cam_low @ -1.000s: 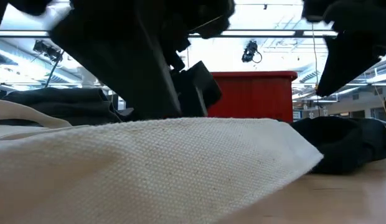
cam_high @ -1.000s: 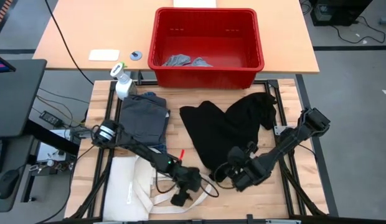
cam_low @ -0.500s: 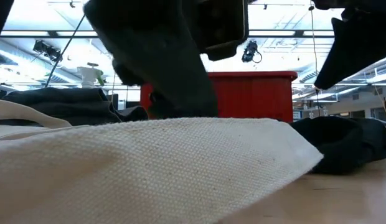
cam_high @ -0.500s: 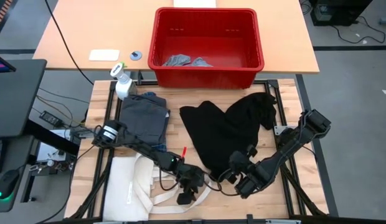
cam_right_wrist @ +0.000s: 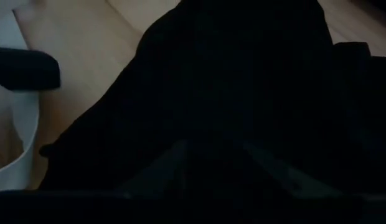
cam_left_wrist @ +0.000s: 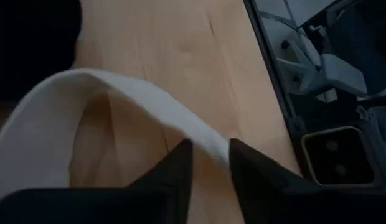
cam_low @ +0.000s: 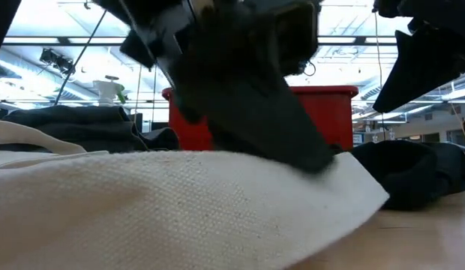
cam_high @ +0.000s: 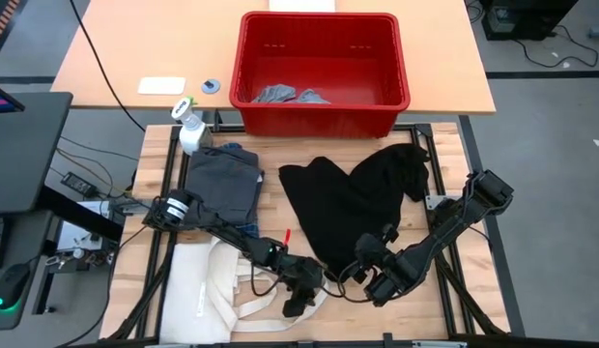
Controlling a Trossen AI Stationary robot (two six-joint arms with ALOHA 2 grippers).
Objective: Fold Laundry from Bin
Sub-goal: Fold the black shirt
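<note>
High view: the left gripper [cam_high: 298, 295] sits low on the cream tote bag [cam_high: 198, 290], the right gripper [cam_high: 374, 275] at the black garment's [cam_high: 353, 203] near edge, grey pieces [cam_high: 280, 95] in the red bin [cam_high: 324, 68]. Left wrist view: the fingers [cam_left_wrist: 174, 168] are closing around the white bag handle [cam_left_wrist: 143, 102]. Right wrist view: the jaws are part open over black cloth.

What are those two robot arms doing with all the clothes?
They are sorting laundry on a wooden table. The left claw is closing around a white strap of the cream tote bag at the near edge. The right claw hovers part open over the near edge of the big black garment spread mid-table. A dark grey piece lies folded to the left. The red bin at the back holds small grey pieces.
</note>
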